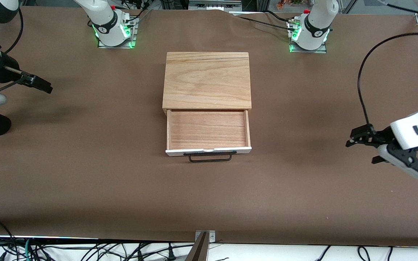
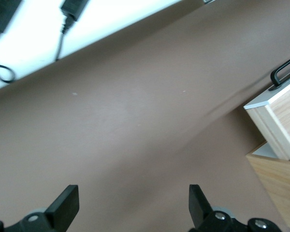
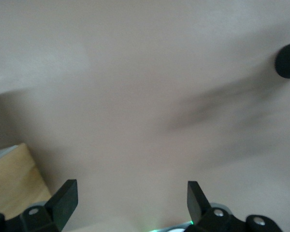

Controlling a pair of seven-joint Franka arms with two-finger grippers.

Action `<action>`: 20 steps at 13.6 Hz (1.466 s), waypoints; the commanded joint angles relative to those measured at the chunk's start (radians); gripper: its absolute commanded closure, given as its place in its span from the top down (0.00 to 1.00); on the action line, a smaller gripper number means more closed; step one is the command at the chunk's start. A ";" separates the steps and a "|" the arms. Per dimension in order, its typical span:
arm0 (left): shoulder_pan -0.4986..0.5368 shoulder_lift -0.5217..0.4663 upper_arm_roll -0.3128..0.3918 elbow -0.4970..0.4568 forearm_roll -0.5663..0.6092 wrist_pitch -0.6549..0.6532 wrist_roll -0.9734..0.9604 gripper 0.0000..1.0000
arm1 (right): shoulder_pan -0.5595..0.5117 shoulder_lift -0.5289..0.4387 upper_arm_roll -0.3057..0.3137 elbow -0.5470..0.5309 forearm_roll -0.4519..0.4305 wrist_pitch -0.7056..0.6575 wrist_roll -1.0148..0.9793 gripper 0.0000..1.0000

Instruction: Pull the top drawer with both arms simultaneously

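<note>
The top drawer stands pulled out of the cabinet toward the front camera, its reddish-tan tray bare. Its white front panel carries the black wire handle. My left gripper is open and empty over bare table at the left arm's end, well away from the drawer. My right gripper is open and empty over the table at the right arm's end. The left wrist view shows the open left gripper, the drawer's corner and its handle. The right wrist view shows the open right gripper.
The cabinet's pale wooden top lies mid-table; a corner of it shows in the right wrist view. Green-lit arm bases stand along the table's edge farthest from the front camera. Cables and a metal bracket lie at the nearest edge.
</note>
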 commanded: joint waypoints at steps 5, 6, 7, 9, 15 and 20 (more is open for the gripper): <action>-0.006 -0.142 -0.010 -0.048 0.125 -0.237 -0.279 1.00 | -0.009 -0.014 -0.041 -0.013 0.043 0.040 -0.246 1.00; -0.007 -0.156 -0.010 -0.050 0.126 -0.276 -0.280 1.00 | -0.008 -0.015 -0.039 -0.011 0.041 0.039 -0.246 1.00; -0.007 -0.162 -0.010 -0.050 0.126 -0.319 -0.278 1.00 | -0.008 -0.014 -0.041 -0.011 0.043 0.039 -0.253 1.00; -0.012 -0.176 -0.008 -0.071 0.126 -0.341 -0.287 1.00 | -0.007 -0.011 -0.041 0.001 0.041 0.043 -0.261 1.00; -0.016 -0.269 -0.005 -0.192 0.125 -0.344 -0.506 1.00 | -0.004 -0.002 -0.036 0.003 0.041 0.046 -0.261 1.00; -0.023 -0.270 -0.008 -0.186 0.128 -0.343 -0.559 1.00 | -0.004 -0.006 -0.039 0.006 0.041 0.042 -0.263 1.00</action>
